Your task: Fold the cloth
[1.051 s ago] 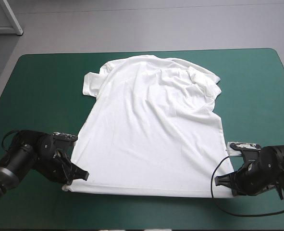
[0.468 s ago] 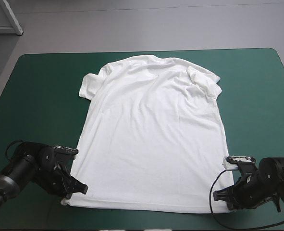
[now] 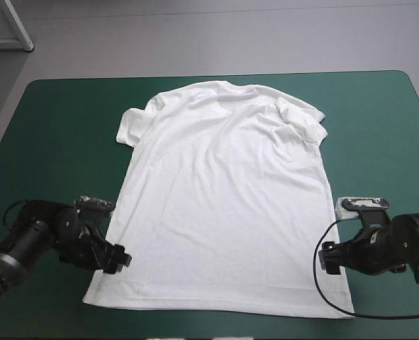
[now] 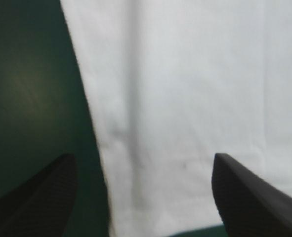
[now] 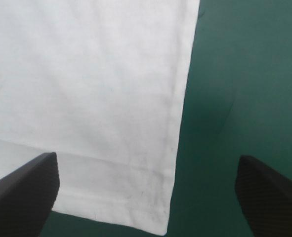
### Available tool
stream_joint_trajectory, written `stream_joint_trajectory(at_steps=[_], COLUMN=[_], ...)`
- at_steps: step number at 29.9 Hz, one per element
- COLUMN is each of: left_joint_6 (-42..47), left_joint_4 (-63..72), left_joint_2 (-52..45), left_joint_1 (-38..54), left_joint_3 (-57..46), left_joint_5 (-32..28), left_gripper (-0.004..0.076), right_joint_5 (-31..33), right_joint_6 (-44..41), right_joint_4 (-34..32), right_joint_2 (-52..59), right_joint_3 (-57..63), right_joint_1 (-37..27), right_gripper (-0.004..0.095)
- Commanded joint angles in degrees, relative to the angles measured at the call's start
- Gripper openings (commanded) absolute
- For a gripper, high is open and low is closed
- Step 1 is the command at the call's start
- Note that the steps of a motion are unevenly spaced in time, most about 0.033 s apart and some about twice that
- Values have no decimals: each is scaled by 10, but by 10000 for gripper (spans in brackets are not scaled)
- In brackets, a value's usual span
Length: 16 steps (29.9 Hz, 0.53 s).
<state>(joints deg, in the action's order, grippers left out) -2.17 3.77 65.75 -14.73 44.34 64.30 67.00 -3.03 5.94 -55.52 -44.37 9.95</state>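
**T-shirt flat on bench, both jaws open**

The teal-green bench (image 3: 53, 127) carries the white T-shirt (image 3: 223, 205). It is spread flat, collar toward the far edge, hem along the near edge, with the sleeve on the right arm's side rumpled. The left gripper (image 3: 118, 258) is at the shirt's side edge, jaws spread, pinching nothing. The right gripper (image 3: 327, 256) is at the opposite side edge, jaws also spread. In both wrist views a hem corner lies between the black fingers (image 5: 22, 187). Just before, both grippers sat at the hem corners; now they are farther up the sides and the hem lies closer to the near edge.
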Motion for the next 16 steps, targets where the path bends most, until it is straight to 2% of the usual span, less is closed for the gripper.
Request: stream_joint_trajectory(at_steps=[1, 6, 11, 16], left_joint_6=[27, 29, 22, -30], left_joint_4=[-45, -84, -54, 24], left_joint_2=[20, 102, 195, 306], left_joint_1=[-2, -2, 27, 56], left_joint_3=[93, 216, 299, 379], left_joint_5=[-32, -63, -133, -125], left_gripper=[561, 561, 559, 543], right_joint_5=[-8, 7, 28, 28], right_joint_6=[-3, -3, -4, -12], right_joint_4=[-9, -5, 17, 16], right_joint_2=[-6, -21, -9, 6], right_joint_3=[-37, -38, -38, -38], right_joint_1=[-5, -5, -5, -5], right_gripper=[905, 899, 899, 899])
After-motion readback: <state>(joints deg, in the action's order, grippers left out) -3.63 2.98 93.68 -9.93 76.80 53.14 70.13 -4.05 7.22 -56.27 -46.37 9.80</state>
